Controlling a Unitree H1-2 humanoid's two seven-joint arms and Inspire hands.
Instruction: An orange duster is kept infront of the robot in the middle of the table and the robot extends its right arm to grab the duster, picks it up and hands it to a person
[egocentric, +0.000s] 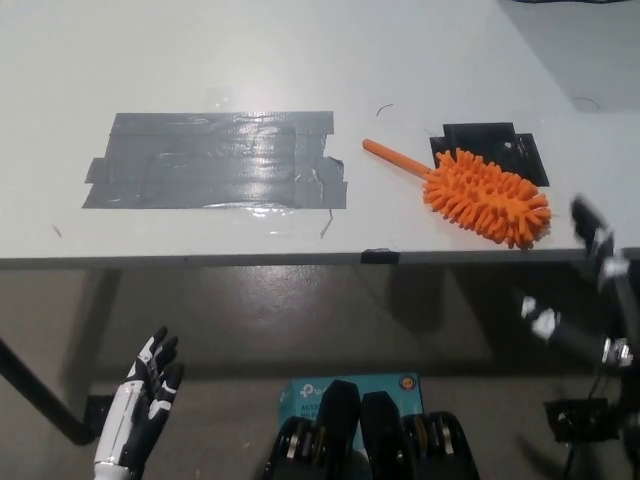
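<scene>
At the lower left, below the table's near edge, the left hand (143, 400) is seen resting with its fingers spread and nothing held. On the table (300, 60), a wide patch of grey tape (215, 160) is laid flat left of centre, made of overlapping strips with shiny wrinkles. A small black tab (379, 256) is fixed at the near edge, close to the middle. To the right of the grey tape, and apart from it, the duster (470, 190) is laid flat on the table, near the front edge. Its long axis is set on a diagonal: the thin handle is pointed up and to the left, toward the table's middle, and the fluffy orange head is pointed down and to the right, toward the near right edge. The head is partly laid over a patch of black tape (495, 145). No container is seen on the table. At the far right, below and beside the table edge, the right hand (590, 290) is blurred; whether it is spread or clenched cannot be told. It is kept apart from the duster, and nothing is seen held in it.
</scene>
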